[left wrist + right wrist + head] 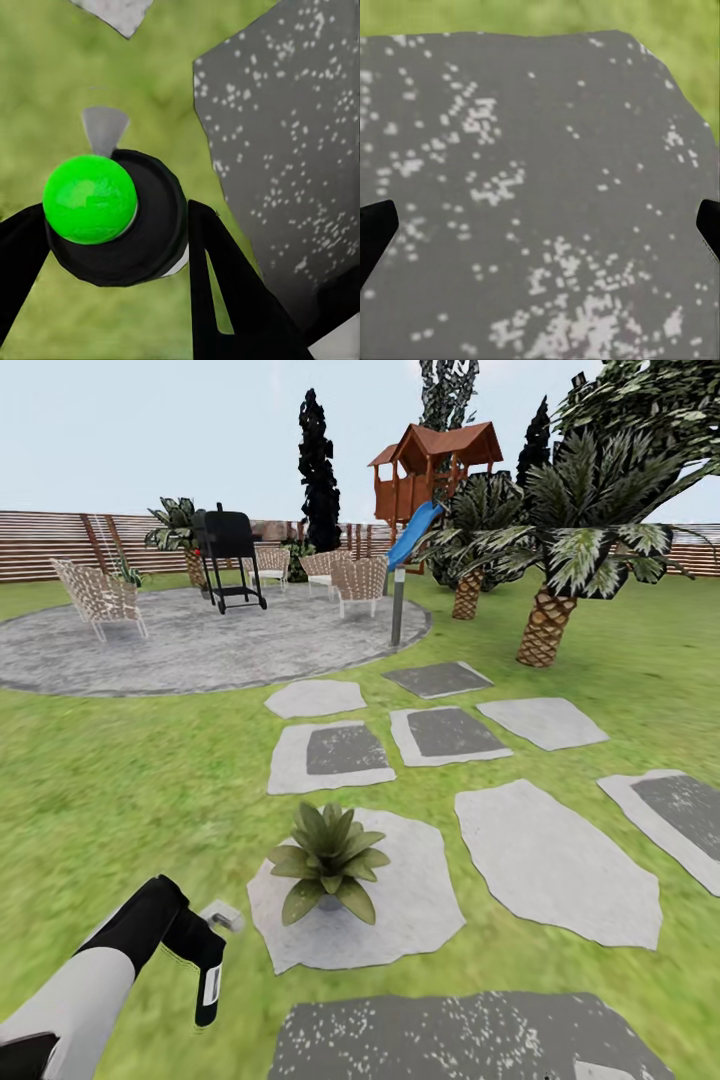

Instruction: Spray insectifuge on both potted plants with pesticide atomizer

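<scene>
Left tool (pixel 112 232) clamped on atomizer (pixel 112 217), nozzle toward plant (pixel 328 857) on paver (pixel 420 900) for spraying; right tool (pixel 540 225) spread, idle over dark paver (pixel 540 150).

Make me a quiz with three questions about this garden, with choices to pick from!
1. Where does the potted plant stand?
A. on the grass
B. on a pale stone paver
C. on the round patio

2. What colour is the slide by the playhouse?
A. blue
B. red
C. yellow

3. How is the right claw?
A. open and empty
B. shut on a leaf
C. holding a chair

Answers:
1. B: pale stone shows all around its pot.
2. A: the chute is bright blue.
3. A: its tips sit far apart over a speckled dark paver, with nothing between them.
</scene>
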`<state>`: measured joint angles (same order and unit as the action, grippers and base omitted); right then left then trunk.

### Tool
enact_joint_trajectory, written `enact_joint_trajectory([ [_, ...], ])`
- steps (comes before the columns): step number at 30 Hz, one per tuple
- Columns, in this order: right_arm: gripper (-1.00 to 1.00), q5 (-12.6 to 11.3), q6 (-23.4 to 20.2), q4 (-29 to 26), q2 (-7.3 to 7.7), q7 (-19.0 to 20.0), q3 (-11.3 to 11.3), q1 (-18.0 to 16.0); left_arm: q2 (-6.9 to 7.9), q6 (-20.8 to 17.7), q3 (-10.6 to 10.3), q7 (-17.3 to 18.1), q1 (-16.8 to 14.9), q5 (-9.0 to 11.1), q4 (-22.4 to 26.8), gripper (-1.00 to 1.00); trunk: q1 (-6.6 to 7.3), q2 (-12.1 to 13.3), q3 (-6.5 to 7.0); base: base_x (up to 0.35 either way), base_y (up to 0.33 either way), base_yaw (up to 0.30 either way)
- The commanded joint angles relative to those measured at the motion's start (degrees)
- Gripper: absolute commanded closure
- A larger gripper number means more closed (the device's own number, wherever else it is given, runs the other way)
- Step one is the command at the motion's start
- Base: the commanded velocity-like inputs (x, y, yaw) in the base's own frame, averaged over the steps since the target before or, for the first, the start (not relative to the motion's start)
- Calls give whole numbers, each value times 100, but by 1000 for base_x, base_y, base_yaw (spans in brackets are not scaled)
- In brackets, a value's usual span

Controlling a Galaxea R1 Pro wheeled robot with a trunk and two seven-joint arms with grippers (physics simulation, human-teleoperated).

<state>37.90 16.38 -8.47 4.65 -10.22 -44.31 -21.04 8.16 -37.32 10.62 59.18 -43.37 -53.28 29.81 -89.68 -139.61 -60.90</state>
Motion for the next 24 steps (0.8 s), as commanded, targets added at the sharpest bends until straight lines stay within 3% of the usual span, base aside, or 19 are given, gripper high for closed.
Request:
enact_joint_trajectory([
  [1, -100, 60, 25, 12, 1, -22, -43, -6, -7, -39, 35, 41, -4, -40, 7, 100, -2, -2, -5, 282, -107, 0],
  [8, -100, 53, 31, 4, 8, -26, -45, -6, -16, -47, 36, 44, -20, -31, 1, 100, -2, -2, -5, 223, -215, 0],
  [15, -100, 43, 32, -13, 17, -41, -59, -3, -17, -53, 28, 66, -39, -29, -12, 100, -2, -2, -5, 326, -30, 0],
  [18, -100, 43, 32, -15, 17, -42, -60, -1, -7, -41, -22, 566, -41, -75, -19, 100, -2, -2, -5, 156, -1, -157],
  [20, -100, 42, 32, -15, 16, -42, -60, -2, 7, -40, -169, 917, -46, -207, -8, 100, -2, -2, -5, 36, 0, -243],
  [21, -100, 42, 32, -15, 18, -42, -60, -5, 23, -117, -548, 1416, -48, -636, 3, 100, -2, -2, -5, 6, 0, -266],
  [22, -100, 42, 32, -15, 18, -45, -60, -5, 39, -235, -623, 1511, -51, -788, 9, 100, -2, -2, -5, 3, 0, -266],
  [24, -100, 42, 35, -15, 18, -45, -60, -3, 58, -381, -670, 1567, -60, -898, 25, 100, -2, -2, -5, 2, 0, -200],
])
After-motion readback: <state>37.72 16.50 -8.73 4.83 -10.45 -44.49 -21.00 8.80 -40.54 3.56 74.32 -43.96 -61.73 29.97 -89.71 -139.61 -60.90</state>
